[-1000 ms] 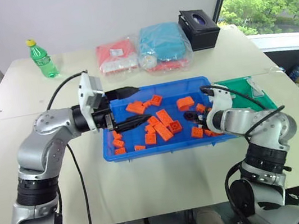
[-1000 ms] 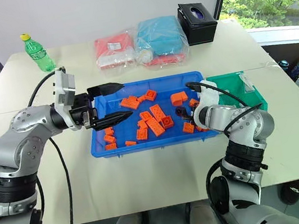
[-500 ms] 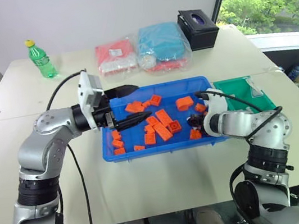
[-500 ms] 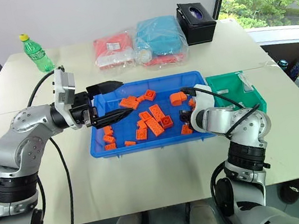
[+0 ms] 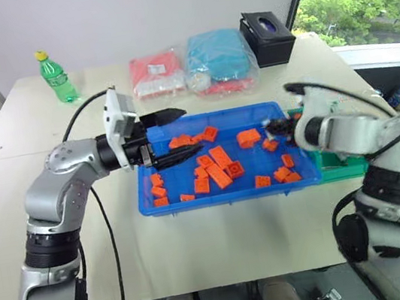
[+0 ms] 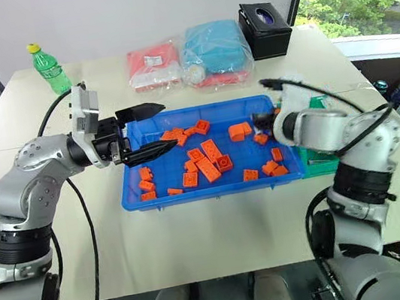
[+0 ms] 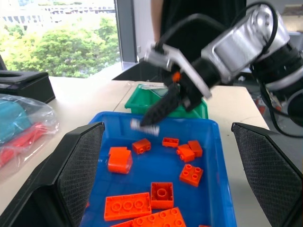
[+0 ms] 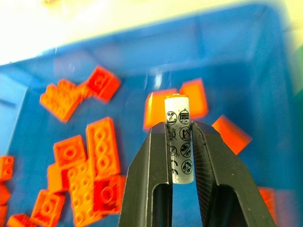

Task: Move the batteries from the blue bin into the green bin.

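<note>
The blue bin (image 5: 222, 196) lies mid-table, strewn with orange blocks (image 5: 219, 173). My right gripper (image 8: 180, 126) is shut on one of the batteries (image 8: 178, 142), a pale cylinder printed with small symbols. It is held in the air over the bin's right end. The left wrist view shows that gripper (image 7: 158, 111) with the battery (image 7: 143, 127) at its tips, in front of the green bin (image 7: 142, 101). The green bin (image 5: 336, 165) sits against the blue bin's right side, largely hidden by my right arm. My left gripper (image 5: 180, 134) hovers open over the blue bin's left end, holding nothing.
At the back of the table are a green bottle (image 5: 57, 77), a pink bag (image 5: 158, 77), a teal bag (image 5: 217, 56) and a black tissue box (image 5: 266, 29). A person stands beyond the table (image 7: 189, 14).
My right gripper went from open down among the blocks to shut on a battery, then lifted it up and to the right. The left arm stayed put.
</note>
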